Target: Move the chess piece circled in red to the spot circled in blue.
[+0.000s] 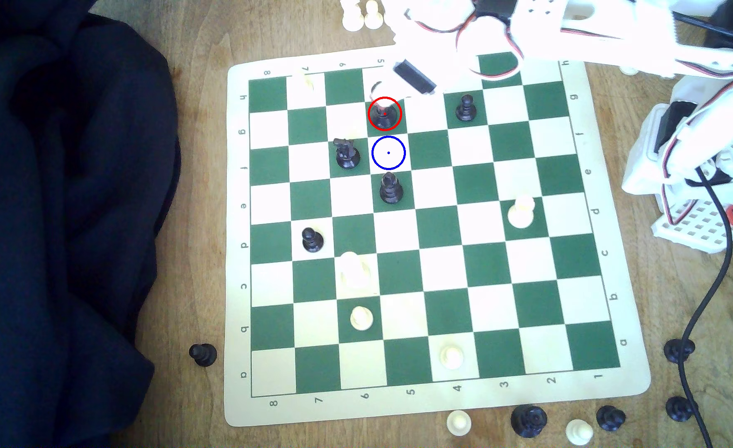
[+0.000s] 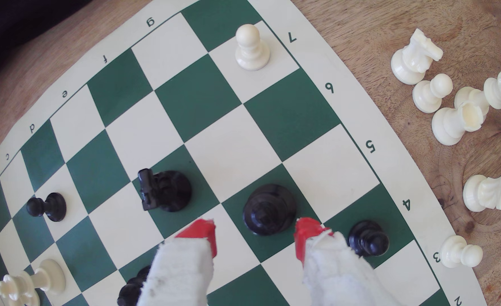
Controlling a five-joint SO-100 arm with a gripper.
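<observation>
The chess piece circled in red (image 1: 384, 115) is a tall black piece on a green square near the board's far edge. In the wrist view the same piece (image 2: 268, 210) stands just beyond my red fingertips (image 2: 202, 231). My gripper (image 1: 380, 91) hovers over it, open, with one finger on each side and neither touching; the wrist view shows the gripper (image 2: 255, 231) the same way. The spot circled in blue (image 1: 388, 152) is the cream square directly in front of the piece, and it is vacant.
A black knight (image 1: 346, 155) stands beside the blue spot on the exterior view's left, and a black pointed piece (image 1: 389, 189) is one square nearer. A black pawn (image 1: 466, 107) sits to the right. Spare white pieces (image 2: 449, 103) lie off the board. A dark cloth (image 1: 63, 215) covers the left.
</observation>
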